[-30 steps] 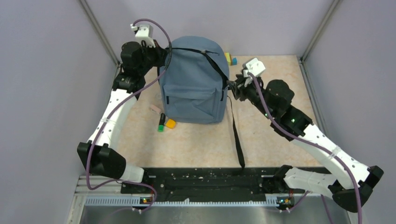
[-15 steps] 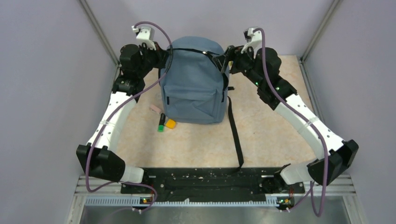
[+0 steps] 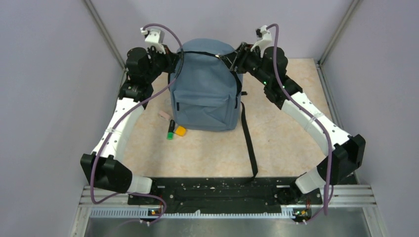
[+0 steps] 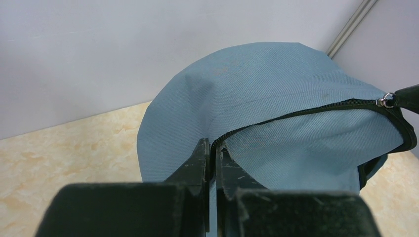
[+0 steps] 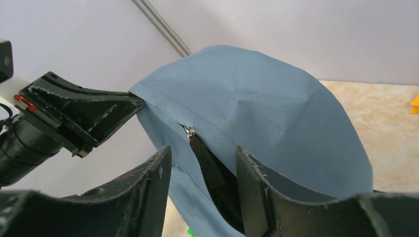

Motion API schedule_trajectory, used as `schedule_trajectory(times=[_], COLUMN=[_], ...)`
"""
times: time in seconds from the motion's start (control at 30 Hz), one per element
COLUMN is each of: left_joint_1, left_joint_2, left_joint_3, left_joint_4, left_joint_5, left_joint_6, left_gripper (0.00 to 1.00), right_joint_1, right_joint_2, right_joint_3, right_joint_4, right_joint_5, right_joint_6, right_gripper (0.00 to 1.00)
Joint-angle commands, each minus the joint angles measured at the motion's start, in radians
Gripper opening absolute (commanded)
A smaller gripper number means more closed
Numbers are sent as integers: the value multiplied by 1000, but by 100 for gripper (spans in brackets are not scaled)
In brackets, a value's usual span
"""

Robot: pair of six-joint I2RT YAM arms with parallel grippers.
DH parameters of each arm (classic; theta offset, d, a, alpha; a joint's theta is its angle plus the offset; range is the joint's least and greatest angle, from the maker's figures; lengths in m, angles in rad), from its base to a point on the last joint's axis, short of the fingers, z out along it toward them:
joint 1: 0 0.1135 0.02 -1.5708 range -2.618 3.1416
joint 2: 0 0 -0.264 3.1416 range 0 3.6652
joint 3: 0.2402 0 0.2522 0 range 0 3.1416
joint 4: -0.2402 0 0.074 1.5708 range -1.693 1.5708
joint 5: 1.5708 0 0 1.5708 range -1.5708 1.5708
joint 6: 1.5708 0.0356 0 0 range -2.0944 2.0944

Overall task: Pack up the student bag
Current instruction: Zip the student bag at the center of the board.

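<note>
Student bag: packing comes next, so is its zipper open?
Shut on top: zipper teeth meet from left gripper to slider; beyond, cannot tell.

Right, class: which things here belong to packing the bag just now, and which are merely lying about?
In the job: student bag, its zip pull, left gripper pinching the bag's edge, right gripper open around the pull.

Lying about: green marker, orange piece, pink piece, untouched beside the bag.

Past the student bag (image 5: 257, 113), a yellow object (image 5: 415, 104) is cropped.
</note>
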Motion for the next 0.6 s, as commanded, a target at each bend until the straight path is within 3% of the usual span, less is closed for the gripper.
schedule_trajectory(times=[0.0, 0.1, 0.13, 0.47, 0.57], left_joint_1=[-5, -5, -5, -5, -5], left_joint_2=[-62, -63, -64, -72, -73], left_joint_3=[3, 1, 2, 0, 1], left_joint_4=[107, 105, 104, 103, 102], left_joint_5=[53, 42, 35, 3, 13], left_joint_6=[7, 9, 8, 3, 0], left_gripper=[0, 0, 0, 0, 0], right_joint_1=[-9, -10, -10, -13, -13], right_joint_2=[-1, 5, 5, -89, -110], right_joint_3=[49, 47, 44, -109, -122], right_joint_4=[73, 68, 61, 90, 120], right_joint_5=[-15, -9, -7, 32, -19], right_joint_6=[25, 17, 14, -46, -67], right_gripper=[43, 7, 0, 0, 19])
